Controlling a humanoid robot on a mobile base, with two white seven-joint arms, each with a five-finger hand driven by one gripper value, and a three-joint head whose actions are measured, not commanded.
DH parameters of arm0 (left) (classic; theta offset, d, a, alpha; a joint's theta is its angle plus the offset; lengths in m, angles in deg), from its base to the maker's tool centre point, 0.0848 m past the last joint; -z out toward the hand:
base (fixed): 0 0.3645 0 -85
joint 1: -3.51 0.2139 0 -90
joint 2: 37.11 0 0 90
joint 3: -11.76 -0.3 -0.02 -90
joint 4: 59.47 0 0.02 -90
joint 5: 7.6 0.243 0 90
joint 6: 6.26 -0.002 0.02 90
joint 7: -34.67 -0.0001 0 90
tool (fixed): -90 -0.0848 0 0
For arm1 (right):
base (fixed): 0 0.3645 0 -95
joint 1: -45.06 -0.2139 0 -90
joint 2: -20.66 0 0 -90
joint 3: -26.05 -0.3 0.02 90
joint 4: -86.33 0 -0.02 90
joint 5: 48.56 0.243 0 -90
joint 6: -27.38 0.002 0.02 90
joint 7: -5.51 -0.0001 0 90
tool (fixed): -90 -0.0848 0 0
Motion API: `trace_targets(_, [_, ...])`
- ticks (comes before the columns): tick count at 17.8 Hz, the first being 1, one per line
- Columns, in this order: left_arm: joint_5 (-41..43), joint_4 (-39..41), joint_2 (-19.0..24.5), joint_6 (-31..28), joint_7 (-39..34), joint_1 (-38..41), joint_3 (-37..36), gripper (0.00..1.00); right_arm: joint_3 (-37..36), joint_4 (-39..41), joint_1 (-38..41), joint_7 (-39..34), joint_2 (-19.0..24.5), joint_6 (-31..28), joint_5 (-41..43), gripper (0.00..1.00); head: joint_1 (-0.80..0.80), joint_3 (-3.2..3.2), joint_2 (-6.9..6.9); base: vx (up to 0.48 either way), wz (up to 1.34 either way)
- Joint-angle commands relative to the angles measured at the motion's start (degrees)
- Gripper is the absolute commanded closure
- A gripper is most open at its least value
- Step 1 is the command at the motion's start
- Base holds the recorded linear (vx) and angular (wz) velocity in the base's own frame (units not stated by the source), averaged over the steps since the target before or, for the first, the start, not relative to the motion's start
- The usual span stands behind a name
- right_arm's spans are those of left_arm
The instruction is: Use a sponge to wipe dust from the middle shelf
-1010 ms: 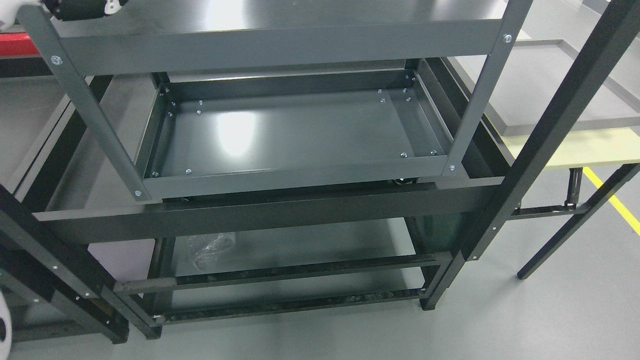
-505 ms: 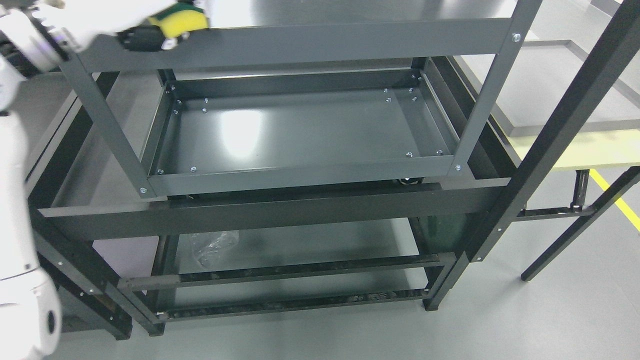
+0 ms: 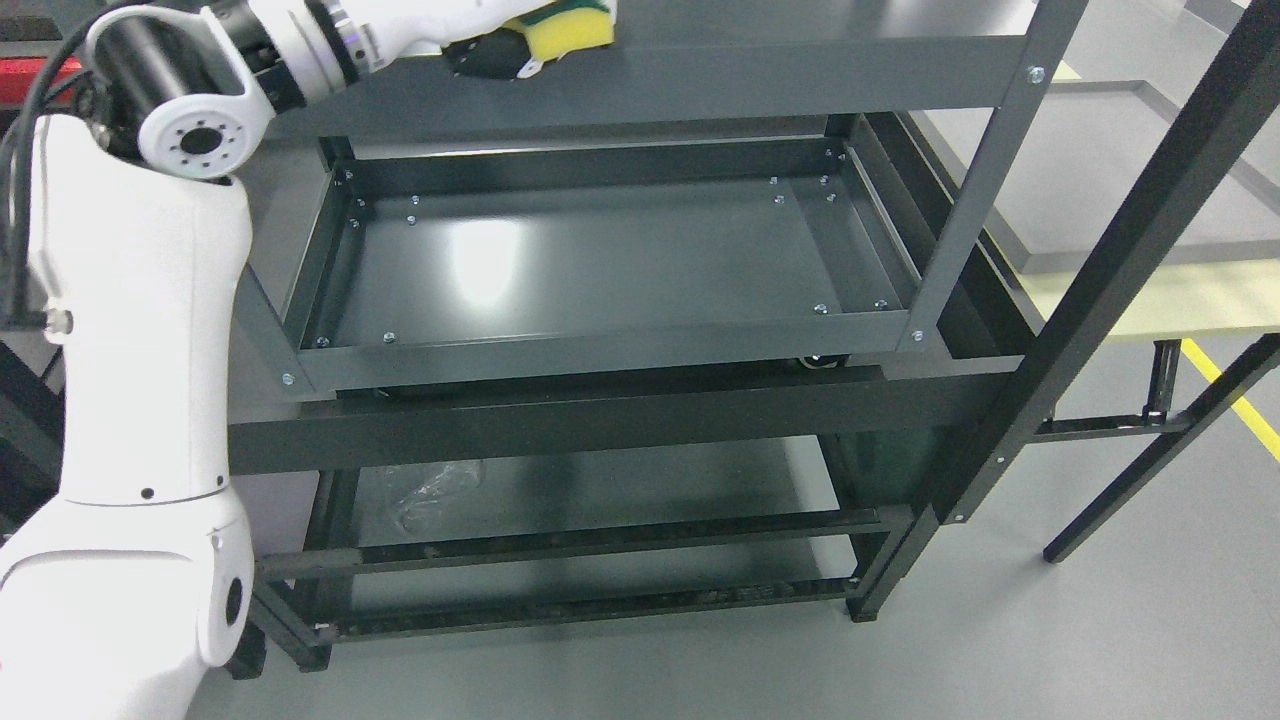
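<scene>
A yellow sponge with a green top [image 3: 572,28] shows at the picture's top edge, over the front rail of the grey cart's upper shelf [image 3: 800,75]. My left hand [image 3: 500,45] is shut on the sponge, and its white arm rises from the lower left and bends across the top. Below lies the cart's middle shelf [image 3: 600,270], a grey metal tray with a bright glare patch, nothing on it. My right arm is out of view.
A black frame rail [image 3: 620,420] runs across in front of the cart, with a black post [image 3: 1110,250] at the right. Crumpled clear plastic [image 3: 430,490] lies on the lower shelf. A pale table [image 3: 1160,300] stands at the right.
My left arm has swung in from the left and carried the sponge rightward along the upper shelf's front rail. The view has shifted slightly.
</scene>
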Motion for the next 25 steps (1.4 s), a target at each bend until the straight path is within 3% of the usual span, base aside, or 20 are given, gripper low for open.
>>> trace_targets(1, [-2.10,-6.47,-6.13,-0.14,-8.38,-7.06,-24.53,0.97,0.00,1.00,0.01,0.02,-1.00,-4.23,0.00,0.00,0.00,0.00,0.00,-0.005,-0.04])
trace_targets(2, [-3.77,-6.83,-6.13,-0.14,-9.00,-7.59,-28.21,0.97,0.00,1.00,0.01,0.02,-1.00,-4.14,0.00,0.00,0.00,0.00,0.00,-0.005,-0.04])
trace_targets(6, [-5.29,-6.65,-6.13,-9.09,-12.43,-7.68,-38.07,0.98,0.00,1.00,-0.08,0.02,-1.00,-4.14,0.00,0.00,0.00,0.00,0.00,-0.013,0.03])
trace_targets(10, [-4.58,-6.65,-6.13,-9.46,-12.52,-7.68,-40.91,0.98,0.00,1.00,0.01,0.02,-1.00,-4.14,0.00,0.00,0.00,0.00,0.00,-0.075,0.00])
trace_targets(17, [-1.51,-6.83,-6.00,-2.97,-11.91,-6.99,-27.39,0.98,0.00,1.00,0.01,0.02,-1.00,-4.23,0.00,0.00,0.00,0.00,0.00,-0.095,0.06])
trace_targets(25, [-1.59,-6.30,4.12,-0.14,-11.65,-2.16,-15.52,0.97,0.00,1.00,-0.08,0.02,-1.00,-4.14,0.00,0.00,0.00,0.00,0.00,-0.004,0.00])
